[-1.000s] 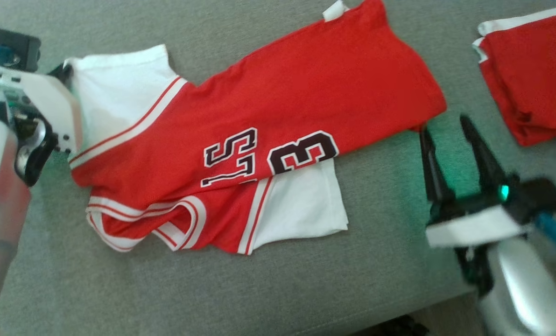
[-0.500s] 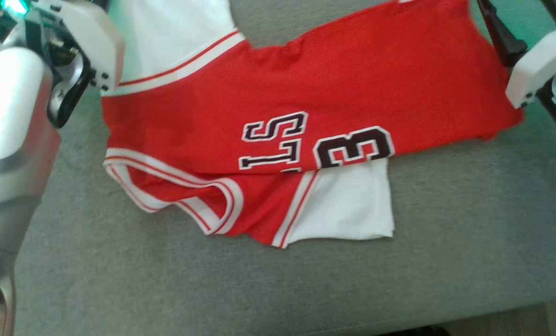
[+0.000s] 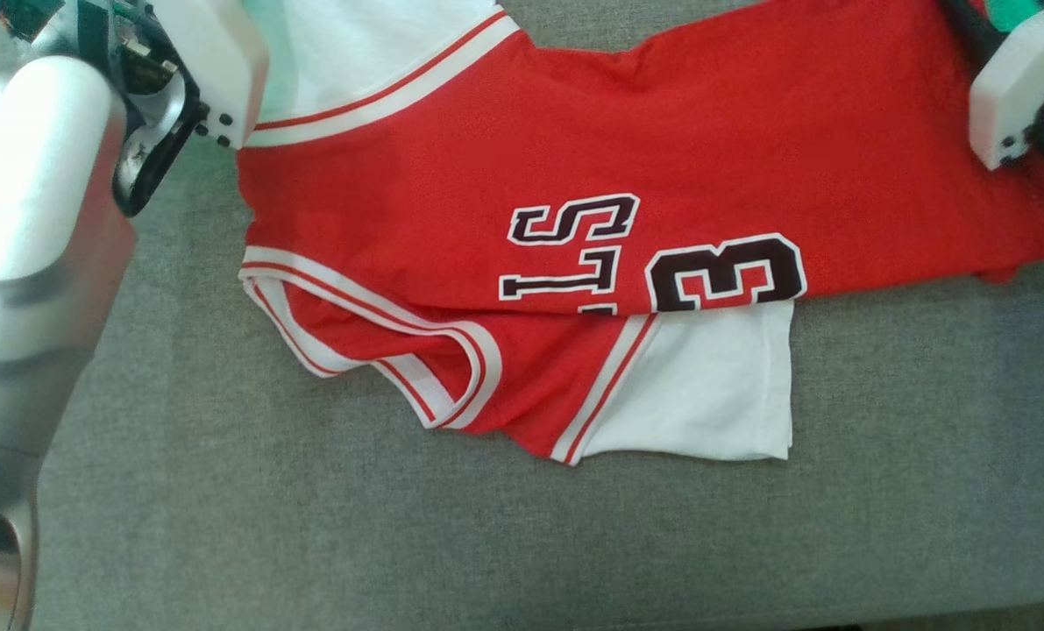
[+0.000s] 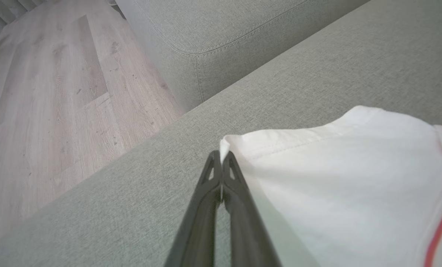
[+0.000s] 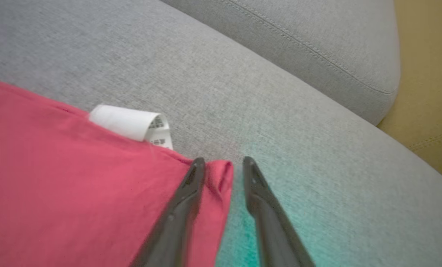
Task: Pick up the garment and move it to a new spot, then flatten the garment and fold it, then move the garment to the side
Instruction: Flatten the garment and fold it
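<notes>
Pinching a sleeve corner of the red-and-white jersey (image 3: 574, 158), the left hand (image 4: 221, 157) is clamped tight; the right hand (image 5: 223, 163), half-open, straddles its hem corner on the grey sofa (image 3: 223, 526); a shallow bite could slip.

Garment (image 3: 574, 175) lay flat on the sofa seat (image 3: 311, 543), doubled over itself. The upper layer overlapped the lower one, whose sleeve (image 3: 706, 394) and neckline (image 3: 478, 359) stuck out past the garment's near edge. My left gripper (image 4: 221, 159) sat at the garment's far-left corner, fingertips pinched together on the sleeve edge. My right gripper (image 5: 221, 163) sat at its far-right corner: one finger on the fabric, the other just off it over the seat, the corner fold between them. Care label (image 5: 131, 124) poked out of the garment's far edge, near that corner. Backrest (image 4: 224, 29) ran behind the garment; floor (image 4: 57, 92) lay beyond its left end.
</notes>
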Controlling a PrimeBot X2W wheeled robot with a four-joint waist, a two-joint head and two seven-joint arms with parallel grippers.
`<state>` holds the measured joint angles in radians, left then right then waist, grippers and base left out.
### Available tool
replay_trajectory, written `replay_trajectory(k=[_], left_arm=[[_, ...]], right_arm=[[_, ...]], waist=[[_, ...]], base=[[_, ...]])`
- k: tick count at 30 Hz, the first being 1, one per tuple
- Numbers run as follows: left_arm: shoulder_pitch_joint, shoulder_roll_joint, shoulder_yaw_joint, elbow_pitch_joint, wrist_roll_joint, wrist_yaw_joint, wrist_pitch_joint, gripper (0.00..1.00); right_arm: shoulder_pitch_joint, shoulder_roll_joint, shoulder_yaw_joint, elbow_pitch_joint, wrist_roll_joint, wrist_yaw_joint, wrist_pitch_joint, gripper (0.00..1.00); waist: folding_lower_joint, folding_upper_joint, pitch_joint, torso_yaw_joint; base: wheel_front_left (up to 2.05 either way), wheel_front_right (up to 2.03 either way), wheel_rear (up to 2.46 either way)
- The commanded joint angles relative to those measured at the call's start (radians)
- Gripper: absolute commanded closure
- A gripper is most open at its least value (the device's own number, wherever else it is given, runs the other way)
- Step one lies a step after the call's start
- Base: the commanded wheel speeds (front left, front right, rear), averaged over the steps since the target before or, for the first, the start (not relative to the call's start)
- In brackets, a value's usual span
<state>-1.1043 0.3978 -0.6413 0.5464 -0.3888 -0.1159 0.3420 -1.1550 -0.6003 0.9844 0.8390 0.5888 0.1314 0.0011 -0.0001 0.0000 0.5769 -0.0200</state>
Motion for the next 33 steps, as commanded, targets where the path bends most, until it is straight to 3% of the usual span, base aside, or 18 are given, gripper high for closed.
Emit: replay_trajectory(k=[1, 2, 5, 8, 15, 21, 33], left_arm=[[-0.044, 0.045, 0.033, -0.023, -0.002, -0.002, -0.002, 1.0], [-0.043, 0.046, 0.033, -0.021, -0.005, -0.002, -0.003, 1.0], [-0.036, 0.049, 0.034, -0.016, -0.012, -0.002, -0.011, 1.0], [-0.031, 0.057, 0.035, -0.015, -0.007, 0.002, -0.049, 1.0], [-0.039, 0.075, 0.048, -0.014, 0.028, 0.028, -0.221, 1.0], [-0.055, 0.1, 0.046, -0.016, 0.057, 0.029, -0.325, 1.0], [-0.048, 0.157, 0.056, -0.11, 0.054, 0.025, -0.421, 1.0]], right_arm=[[0.046, -0.024, 0.049, 0.01, 0.035, -0.001, 0.021, 0.84], [0.043, -0.027, 0.071, 0.009, 0.056, -0.001, 0.027, 1.0], [0.028, -0.039, 0.122, 0.003, 0.117, -0.001, 0.023, 1.0], [-0.006, -0.052, 0.149, 0.015, 0.133, -0.001, -0.048, 1.0], [-0.066, -0.035, 0.112, 0.078, 0.17, -0.001, -0.235, 1.0], [-0.113, -0.05, 0.045, 0.06, 0.147, -0.001, -0.261, 1.0], [-0.016, -0.133, -0.23, -0.172, -0.061, -0.001, -0.263, 1.0]], waist=[[0.0001, 0.0, -0.004, 0.0], [0.0001, 0.0, -0.006, 0.0], [0.0001, 0.0, -0.015, -0.002], [0.0001, 0.0, -0.03, -0.005], [0.0001, 0.0, -0.117, -0.022], [0.0001, 0.0, -0.208, -0.035], [0.0001, 0.0, -0.427, -0.041]], base=[[0.0, 0.0, 0.0], [0.0, 0.0, 0.0], [0.0, 0.0, 0.0], [0.0, 0.0, 0.0], [0.0, 0.0, 0.0], [0.0, 0.0, 0.0], [0.0, 0.0, 0.0]])
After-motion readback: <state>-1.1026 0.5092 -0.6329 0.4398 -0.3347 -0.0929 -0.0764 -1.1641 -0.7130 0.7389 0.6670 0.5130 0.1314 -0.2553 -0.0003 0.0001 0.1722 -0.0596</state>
